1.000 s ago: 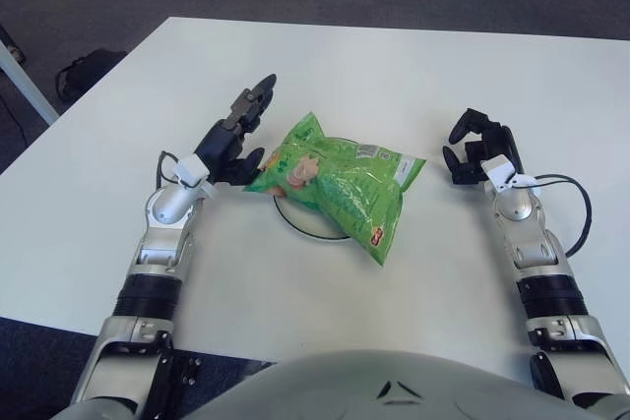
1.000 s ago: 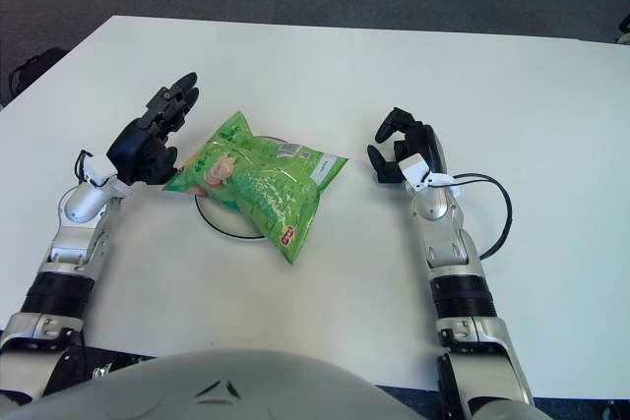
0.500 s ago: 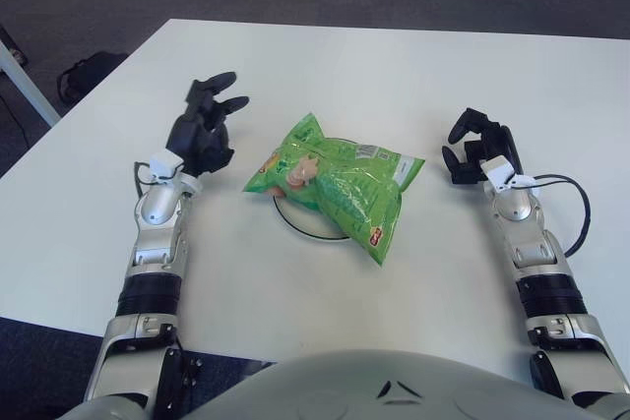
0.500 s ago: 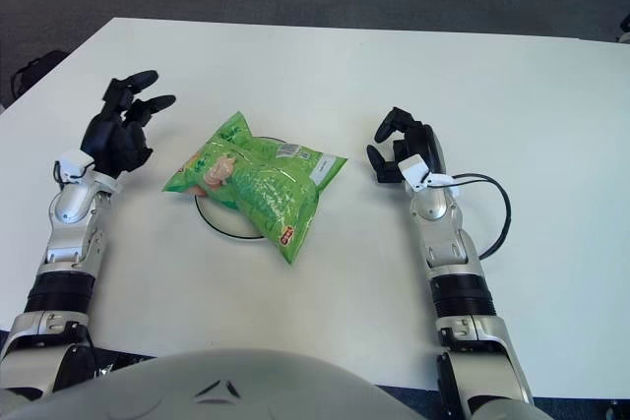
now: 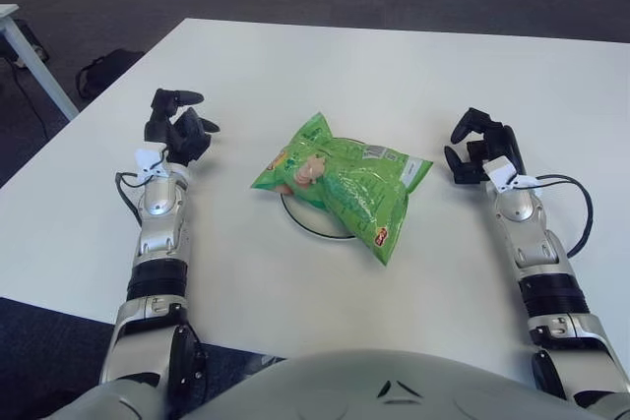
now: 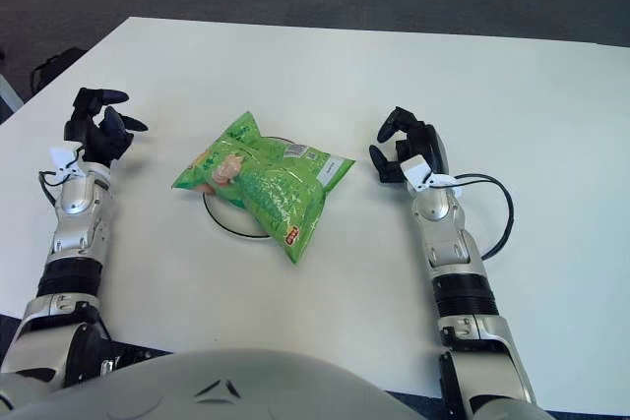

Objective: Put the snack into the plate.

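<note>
The green snack bag (image 5: 340,182) lies across the white plate (image 5: 299,225) at the middle of the white table (image 5: 394,66), covering most of it so that only the plate's near-left rim shows. It sits between the two hands, to the right of the left hand (image 5: 174,133) and to the left of the right hand (image 5: 479,148). Its long axis runs diagonally, from a corner on the robot's left side toward a bottom corner pointing at the robot's near right. The right hand looks a little nearer the bag's upper right corner than the left hand is to the left corner; neither touches it. The left hand hovers well off to the side with fingers loosely curled and holding nothing; the right hand rests by the table's right part, fingers likewise bent and holding nothing. The bag looks puffy and crinkled, glossy green with a pale food picture and a small white label patch near its far edge. Judging from how it lies, the placing seems done.
</note>
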`<state>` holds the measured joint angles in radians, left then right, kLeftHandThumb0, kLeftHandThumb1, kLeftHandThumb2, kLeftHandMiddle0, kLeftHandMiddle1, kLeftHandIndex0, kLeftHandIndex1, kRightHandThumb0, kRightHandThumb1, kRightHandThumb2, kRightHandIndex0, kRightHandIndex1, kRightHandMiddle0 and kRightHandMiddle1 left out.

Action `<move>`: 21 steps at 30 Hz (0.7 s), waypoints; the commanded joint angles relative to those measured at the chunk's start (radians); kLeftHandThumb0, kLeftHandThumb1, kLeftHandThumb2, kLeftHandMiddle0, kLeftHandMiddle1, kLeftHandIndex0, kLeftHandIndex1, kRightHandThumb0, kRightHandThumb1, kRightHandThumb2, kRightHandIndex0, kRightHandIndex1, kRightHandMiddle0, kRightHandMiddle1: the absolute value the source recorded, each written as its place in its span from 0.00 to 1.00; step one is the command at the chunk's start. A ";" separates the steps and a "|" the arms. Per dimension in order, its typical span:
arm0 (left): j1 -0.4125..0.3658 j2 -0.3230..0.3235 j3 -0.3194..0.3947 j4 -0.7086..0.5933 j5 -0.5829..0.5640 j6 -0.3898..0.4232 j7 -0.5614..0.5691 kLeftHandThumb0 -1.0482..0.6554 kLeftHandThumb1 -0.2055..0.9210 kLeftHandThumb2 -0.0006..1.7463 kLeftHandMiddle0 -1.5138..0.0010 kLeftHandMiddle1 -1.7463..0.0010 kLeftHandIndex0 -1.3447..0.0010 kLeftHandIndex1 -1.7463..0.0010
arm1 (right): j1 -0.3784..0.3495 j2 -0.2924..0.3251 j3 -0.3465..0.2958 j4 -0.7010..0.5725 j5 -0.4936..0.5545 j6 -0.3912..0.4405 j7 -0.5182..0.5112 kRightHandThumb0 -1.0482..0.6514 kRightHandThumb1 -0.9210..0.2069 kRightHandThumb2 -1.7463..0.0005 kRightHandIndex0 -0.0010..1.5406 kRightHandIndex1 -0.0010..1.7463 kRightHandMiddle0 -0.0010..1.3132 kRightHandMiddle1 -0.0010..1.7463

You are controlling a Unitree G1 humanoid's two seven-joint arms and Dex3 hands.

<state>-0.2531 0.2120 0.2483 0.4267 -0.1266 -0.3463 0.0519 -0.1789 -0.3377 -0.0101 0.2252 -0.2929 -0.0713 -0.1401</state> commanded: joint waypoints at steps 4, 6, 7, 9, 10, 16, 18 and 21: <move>0.064 -0.037 -0.006 0.061 0.007 0.019 -0.001 0.37 0.65 0.60 0.29 0.00 0.66 0.00 | 0.063 0.015 0.022 0.057 -0.007 0.052 0.028 0.31 0.62 0.18 0.87 1.00 0.53 1.00; 0.067 -0.038 -0.011 0.061 -0.001 0.029 -0.016 0.36 0.63 0.63 0.25 0.00 0.65 0.00 | 0.063 0.016 0.023 0.058 -0.007 0.054 0.028 0.31 0.62 0.18 0.87 1.00 0.53 1.00; 0.069 -0.038 -0.013 0.060 -0.004 0.032 -0.023 0.36 0.61 0.64 0.24 0.00 0.64 0.00 | 0.063 0.016 0.024 0.060 -0.007 0.054 0.028 0.31 0.62 0.18 0.87 1.00 0.53 1.00; 0.073 -0.038 -0.017 0.059 -0.008 0.038 -0.037 0.36 0.60 0.65 0.22 0.00 0.63 0.00 | 0.063 0.016 0.024 0.062 -0.007 0.054 0.028 0.31 0.62 0.18 0.87 1.00 0.53 1.00; 0.073 -0.038 -0.018 0.060 -0.009 0.039 -0.040 0.36 0.59 0.65 0.21 0.00 0.63 0.00 | 0.063 0.015 0.024 0.064 -0.007 0.053 0.028 0.31 0.62 0.18 0.87 1.00 0.53 1.00; 0.100 -0.033 -0.045 0.066 -0.013 0.070 -0.108 0.35 0.56 0.68 0.18 0.00 0.61 0.00 | 0.058 0.013 0.021 0.074 -0.003 0.048 0.029 0.31 0.62 0.18 0.86 1.00 0.53 1.00; 0.106 -0.036 -0.054 0.071 -0.010 0.073 -0.122 0.35 0.55 0.69 0.18 0.00 0.60 0.00 | 0.057 0.012 0.021 0.076 -0.004 0.047 0.029 0.31 0.62 0.18 0.86 1.00 0.53 1.00; 0.109 -0.047 -0.076 0.084 0.000 0.066 -0.137 0.35 0.53 0.71 0.16 0.00 0.58 0.00 | 0.055 0.012 0.020 0.076 -0.001 0.048 0.030 0.31 0.61 0.18 0.86 1.00 0.53 1.00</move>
<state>-0.2475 0.2252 0.1978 0.4425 -0.1373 -0.2847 -0.0696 -0.1827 -0.3375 -0.0064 0.2296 -0.2920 -0.0733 -0.1392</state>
